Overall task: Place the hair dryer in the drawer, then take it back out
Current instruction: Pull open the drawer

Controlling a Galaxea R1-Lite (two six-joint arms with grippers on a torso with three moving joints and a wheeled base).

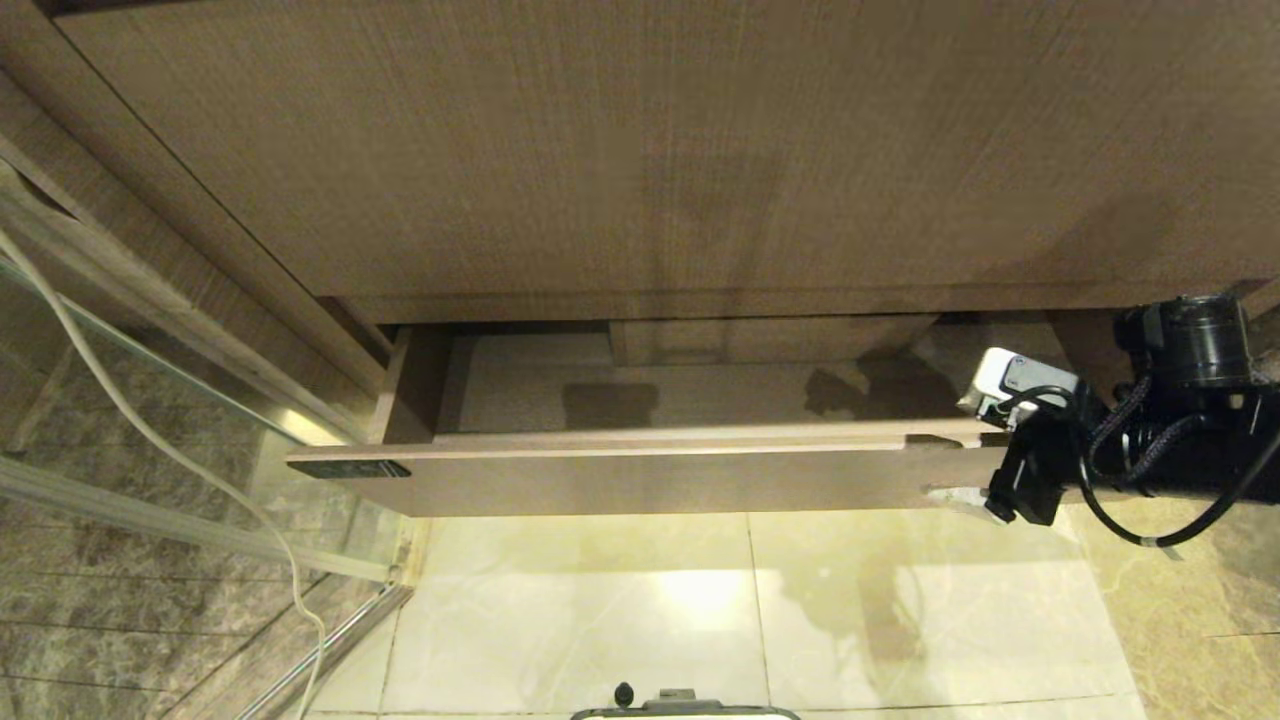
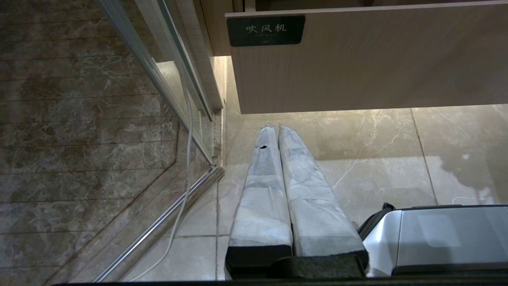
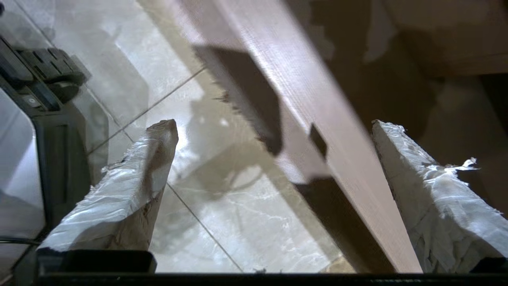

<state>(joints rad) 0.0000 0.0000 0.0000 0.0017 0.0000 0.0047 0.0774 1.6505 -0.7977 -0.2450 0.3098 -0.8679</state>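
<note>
Straddling the front board of the drawer [image 1: 650,480] at its right end with the right hand [image 1: 955,448]: fingers [image 3: 135,186] spread wide apart, one on the outer side of the board over the floor tiles [image 1: 700,600], the other on the inner side above the drawer's floor, clamped on nothing. Cannot tell from these views whether either finger touches the board.

Judged as the drawer-handling step, either drawing it further out or working at its edge before any placing. Pulled only partway out from under the tall wood-grain panel [image 1: 650,150], with the rear of its floor shadowed beneath that panel.

No hair dryer seen anywhere: not in the drawer's exposed part, not in either hand, not on the tiles in front of the drawer. Possibly hidden in the covered rear or outside all views; cannot say which.

Inside the drawer: bare wood-grain floor, shadows, and the boxed cutout [image 1: 770,340] at mid-rear. Nothing else lying in it.

Next move, likely: closing on the front board or hooking behind it, then a straight pull outward, keeping square to the drawer to avoid jamming.

Left hand [image 2: 274,131] parked below and in front of the drawer's left end, fingers pressed together, near the dark label [image 2: 266,30] on the drawer front.
</note>
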